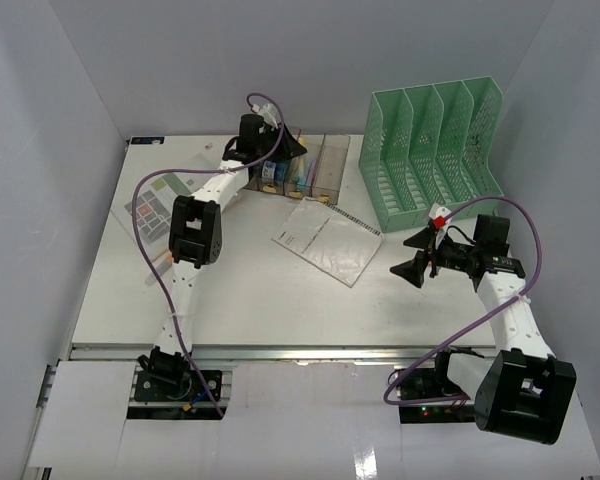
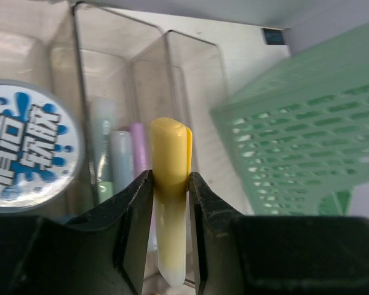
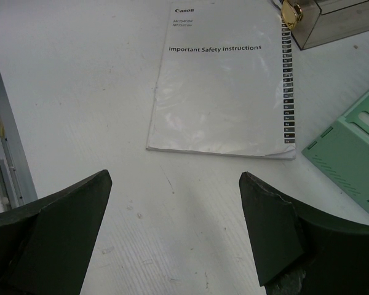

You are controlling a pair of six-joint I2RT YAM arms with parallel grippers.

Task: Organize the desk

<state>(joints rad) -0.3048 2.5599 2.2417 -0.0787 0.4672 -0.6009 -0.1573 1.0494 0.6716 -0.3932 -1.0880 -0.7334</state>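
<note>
- Overhead, the desk (image 1: 250,300) is lying beneath both arms, with its metal rail running along the near edge.
- At the far edge, the left gripper (image 2: 170,184) is pinching one yellow highlighter (image 2: 170,153) over the row of clear bins (image 1: 315,170).
- Three pastel pens (image 2: 120,160) are standing in one bin.
- Further right, the right gripper (image 3: 175,233) is hovering with its fingers spread wide, holding nothing.
- One booklet (image 1: 327,240) is lying between the grippers, just beside the bins.
- One green file rack (image 1: 435,150) with four slots is standing at the far right.
</note>
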